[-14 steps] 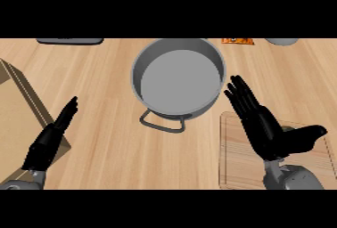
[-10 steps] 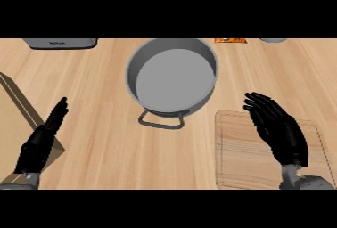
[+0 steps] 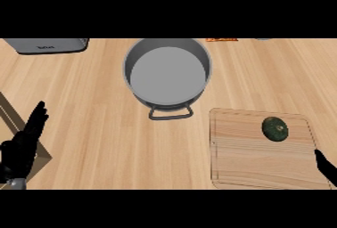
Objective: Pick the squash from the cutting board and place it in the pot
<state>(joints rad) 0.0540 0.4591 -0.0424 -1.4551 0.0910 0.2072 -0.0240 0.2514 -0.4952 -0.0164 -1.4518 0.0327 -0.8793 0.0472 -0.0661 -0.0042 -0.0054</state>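
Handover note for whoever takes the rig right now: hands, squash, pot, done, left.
Left hand: open, fingers up, resting near the view's left edge, holding nothing.
Right hand: only a sliver shows at the lower right edge, by the cutting board's corner; fingers not readable.
Squash: lying on the cutting board, upper right part, untouched.
Pot: on the counter, up and left of the board, nothing inside, handle toward the robot.
Done: nothing yet.
Left: grasp the squash, likely with the right hand, carry it over, release into the pot.
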